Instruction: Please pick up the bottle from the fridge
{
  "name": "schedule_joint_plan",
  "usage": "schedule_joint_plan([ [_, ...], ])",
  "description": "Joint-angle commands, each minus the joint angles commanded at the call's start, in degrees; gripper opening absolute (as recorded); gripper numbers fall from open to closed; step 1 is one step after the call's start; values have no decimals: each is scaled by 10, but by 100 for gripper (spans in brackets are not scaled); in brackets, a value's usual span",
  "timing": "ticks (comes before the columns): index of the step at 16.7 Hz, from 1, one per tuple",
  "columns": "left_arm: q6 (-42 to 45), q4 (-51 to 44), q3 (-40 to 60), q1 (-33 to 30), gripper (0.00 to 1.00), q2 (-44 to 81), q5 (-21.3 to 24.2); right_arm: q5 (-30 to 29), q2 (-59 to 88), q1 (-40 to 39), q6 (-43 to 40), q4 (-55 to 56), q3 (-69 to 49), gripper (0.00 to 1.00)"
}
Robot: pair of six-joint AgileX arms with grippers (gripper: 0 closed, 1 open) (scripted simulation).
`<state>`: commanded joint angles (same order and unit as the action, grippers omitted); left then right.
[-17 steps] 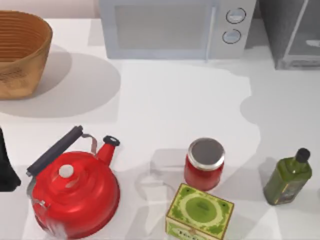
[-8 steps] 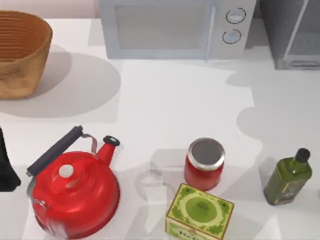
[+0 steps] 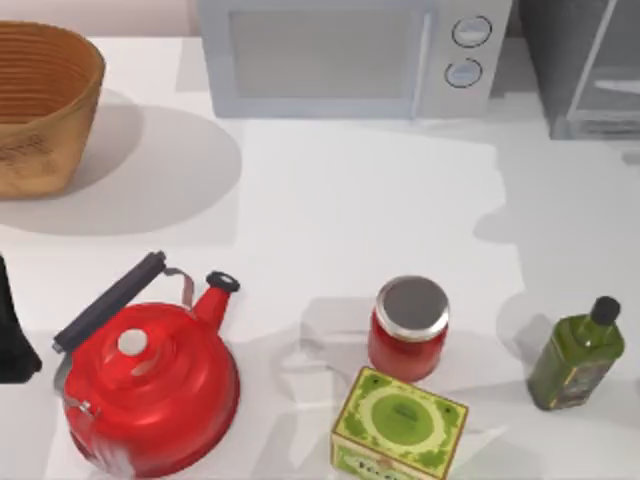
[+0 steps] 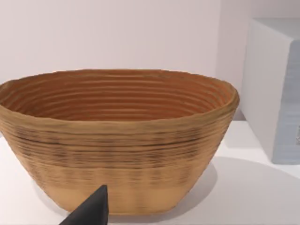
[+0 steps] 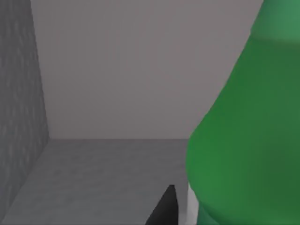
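Note:
The bright green bottle (image 5: 243, 140) looms close in the right wrist view, standing on the grey floor inside the fridge (image 5: 103, 178). One dark fingertip (image 5: 165, 208) of my right gripper shows right beside the bottle's base; the other finger is hidden. From above, the fridge (image 3: 585, 60) is the dark grey box with a silvery door frame at the table's far right corner. My left arm (image 3: 12, 330) is parked at the table's left edge, a dark fingertip (image 4: 89, 213) showing in front of the basket.
A light grey microwave (image 3: 340, 55) stands at the back middle and a woven basket (image 3: 40, 100) at the back left. Near the front are a red kettle (image 3: 150, 380), a red jar (image 3: 410, 325), a green tin (image 3: 400, 425) and a dark olive bottle (image 3: 578, 355).
The shadow on the table's right side has shifted towards the fridge. The objects on the table and the left arm have not moved.

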<state>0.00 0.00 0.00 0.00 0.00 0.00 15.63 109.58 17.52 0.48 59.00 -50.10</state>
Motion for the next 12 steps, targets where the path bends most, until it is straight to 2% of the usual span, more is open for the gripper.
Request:
schedule_joint_plan([
  [7, 0, 0, 0, 0, 100, 0, 0, -2, -13, -7, 1, -9, 6, 0],
  [12, 0, 0, 0, 0, 100, 0, 0, -22, -149, -31, 0, -82, 67, 0],
])
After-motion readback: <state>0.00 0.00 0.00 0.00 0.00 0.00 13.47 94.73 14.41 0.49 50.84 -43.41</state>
